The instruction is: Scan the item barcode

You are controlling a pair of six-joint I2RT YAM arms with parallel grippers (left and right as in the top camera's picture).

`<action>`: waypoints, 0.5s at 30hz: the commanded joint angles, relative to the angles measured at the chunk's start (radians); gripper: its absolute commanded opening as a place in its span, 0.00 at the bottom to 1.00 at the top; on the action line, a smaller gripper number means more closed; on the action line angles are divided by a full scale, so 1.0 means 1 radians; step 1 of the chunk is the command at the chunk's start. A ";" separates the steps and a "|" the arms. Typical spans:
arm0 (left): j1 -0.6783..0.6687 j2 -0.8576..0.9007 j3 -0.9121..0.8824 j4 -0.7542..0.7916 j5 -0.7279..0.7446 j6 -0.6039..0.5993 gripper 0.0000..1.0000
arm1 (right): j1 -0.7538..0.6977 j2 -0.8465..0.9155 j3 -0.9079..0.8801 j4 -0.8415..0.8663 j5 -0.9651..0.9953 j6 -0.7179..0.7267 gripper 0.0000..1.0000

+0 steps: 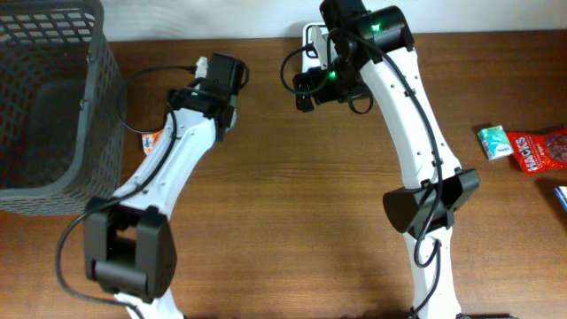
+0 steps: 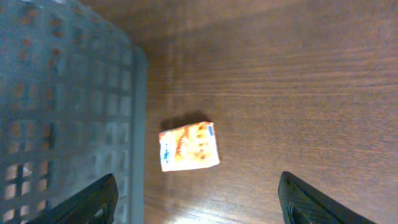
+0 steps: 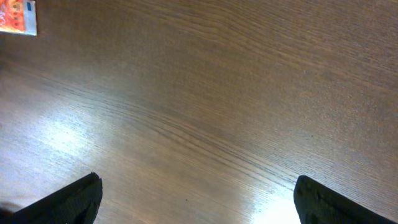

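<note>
Jaws on your left gripper (image 2: 198,196) are standing wide apart and gripping nothing, hanging above the small orange-and-white rectangular packet (image 2: 188,147). That packet is lying flat on the brown wooden table (image 2: 298,81), just beside the wall of the grey plastic mesh basket (image 2: 62,93). Your right gripper (image 3: 196,199) is gaping equally wide over the wood and holding nothing, while a red pouch (image 1: 549,151) and a green-and-white packet (image 1: 493,142) are sitting together near the table's right edge.

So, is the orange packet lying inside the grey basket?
No, the orange packet lies on the wooden table, just outside the grey basket wall.
</note>
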 commanded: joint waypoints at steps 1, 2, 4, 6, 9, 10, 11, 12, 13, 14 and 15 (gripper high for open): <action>0.001 0.104 -0.011 0.030 -0.081 0.042 0.80 | 0.000 0.003 -0.005 0.001 0.013 -0.010 0.98; 0.003 0.124 -0.011 0.045 -0.082 0.042 0.80 | 0.000 0.003 -0.005 0.001 0.013 -0.010 0.98; 0.013 0.167 -0.011 0.076 -0.081 0.042 0.77 | 0.000 0.003 -0.005 0.001 0.013 -0.010 0.98; 0.029 0.206 -0.011 0.092 -0.081 0.042 0.75 | 0.000 0.003 -0.005 0.001 0.013 -0.010 0.98; 0.053 0.244 -0.011 0.092 -0.080 0.042 0.74 | 0.000 0.003 -0.005 0.001 0.013 -0.010 0.99; 0.059 0.249 -0.011 0.092 -0.078 0.042 0.73 | 0.000 0.003 -0.005 0.001 0.013 -0.010 0.98; 0.066 0.257 -0.011 0.092 -0.076 0.042 0.73 | 0.000 0.003 -0.005 0.001 0.013 -0.010 0.98; 0.071 0.261 -0.011 0.092 -0.076 0.042 0.72 | 0.000 0.003 -0.005 0.001 0.013 -0.010 0.99; 0.075 0.262 -0.011 0.092 -0.072 0.042 0.72 | 0.000 0.003 -0.005 0.001 0.013 -0.010 0.98; 0.080 0.266 -0.011 0.092 -0.068 0.042 0.72 | 0.000 0.003 -0.005 0.001 0.013 -0.010 0.98; 0.086 0.271 -0.011 0.092 -0.069 0.042 0.72 | 0.000 0.003 -0.005 0.001 0.013 -0.010 0.98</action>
